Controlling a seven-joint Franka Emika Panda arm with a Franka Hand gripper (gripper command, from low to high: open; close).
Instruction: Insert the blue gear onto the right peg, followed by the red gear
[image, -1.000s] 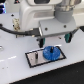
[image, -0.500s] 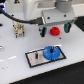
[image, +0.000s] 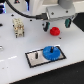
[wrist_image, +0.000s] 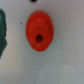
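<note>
The blue gear (image: 51, 52) lies flat on the right part of the grey plate with black border (image: 35, 62), over the spot of the right peg, which is hidden under it. The plate's twin pin (image: 37, 54) stands bare on the exterior view's left. The red gear (image: 55, 31) lies on the white table behind the plate. It sits near the middle of the wrist view (wrist_image: 40, 32), hub hole up. My gripper (image: 56, 24) hangs just above the red gear, jaws spread to either side of it, holding nothing.
A beige block-like fixture (image: 19, 27) stands on the table at the exterior view's left. A black cable (image: 25, 10) runs along the back. The table's front edge (image: 30, 75) lies just before the plate.
My gripper has left the blue gear on the plate and moved back over the red gear. The blue gear has not moved since.
</note>
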